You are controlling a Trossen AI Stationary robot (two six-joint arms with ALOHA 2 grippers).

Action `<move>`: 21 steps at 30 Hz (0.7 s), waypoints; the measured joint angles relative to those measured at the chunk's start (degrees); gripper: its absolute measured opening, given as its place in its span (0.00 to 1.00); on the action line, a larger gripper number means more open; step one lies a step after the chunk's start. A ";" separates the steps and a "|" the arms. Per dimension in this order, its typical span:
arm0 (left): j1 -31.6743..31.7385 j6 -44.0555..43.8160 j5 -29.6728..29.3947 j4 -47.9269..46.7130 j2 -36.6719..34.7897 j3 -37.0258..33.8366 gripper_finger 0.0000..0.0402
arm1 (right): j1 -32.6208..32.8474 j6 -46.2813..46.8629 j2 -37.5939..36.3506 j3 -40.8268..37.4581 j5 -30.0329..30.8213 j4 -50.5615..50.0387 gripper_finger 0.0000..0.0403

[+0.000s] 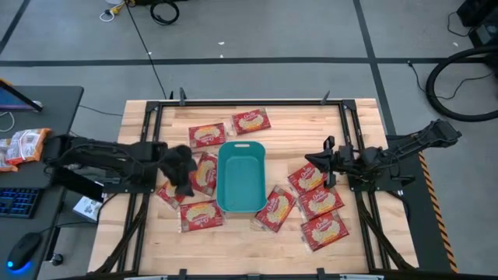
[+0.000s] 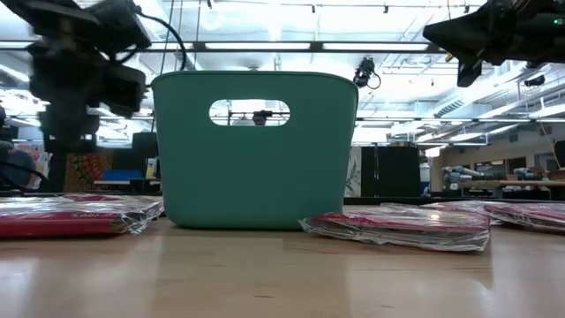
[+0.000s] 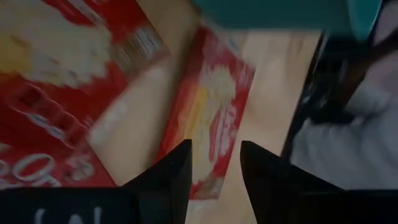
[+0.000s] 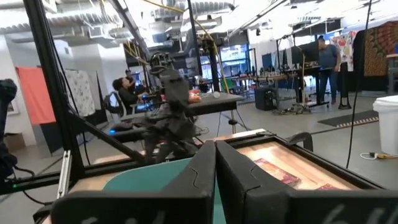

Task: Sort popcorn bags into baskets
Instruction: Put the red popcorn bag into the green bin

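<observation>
The teal bin (image 1: 240, 176) stands at the middle of the wooden table (image 1: 366, 124), its long sides running front to back, with nothing inside it in the high view; in the low view its near wall (image 2: 256, 168) shows the handle slot just under the rim. Red popcorn bags lie flat all round it. Two bags (image 1: 250, 120) sit past its far end, close to the table's far edge; three or four crowd its left side, one of them (image 1: 201, 215) near the front-left corner of the bin; four more lie on its right, the front one (image 1: 325, 230) nearest the table's front edge. The left gripper (image 1: 180, 173) hangs over the left cluster, just beside the bin's left wall — its wrist view shows the fingers (image 3: 168, 180) a narrow gap apart, holding nothing, with a bag (image 3: 211, 118) lying on bare wood below. The right gripper (image 1: 320, 163) sits raised above the right-hand bags — its fingers (image 4: 199, 171) are pressed together with nothing between them. Bare wood lies open along the far-right corner and along the front edge between the bags.
</observation>
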 joint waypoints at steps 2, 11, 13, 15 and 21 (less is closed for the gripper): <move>-5.16 -1.00 -3.81 0.00 0.04 0.00 0.35 | 0.00 -0.11 0.09 0.00 0.02 -0.14 0.05; -20.19 -3.06 -16.74 5.67 5.28 -0.02 0.35 | 0.11 -1.66 -0.06 0.00 4.61 -2.42 0.05; -20.54 -1.31 -17.96 6.97 7.08 -0.02 0.35 | 0.33 -1.41 -0.05 0.00 4.57 -3.49 0.05; -20.07 -0.15 -18.33 6.95 8.75 -0.02 0.35 | 0.64 -1.21 -0.05 0.00 4.57 -3.68 0.05; -20.22 0.48 -19.50 6.79 13.31 0.60 0.41 | 0.81 -3.72 -0.09 0.00 7.32 -1.61 0.05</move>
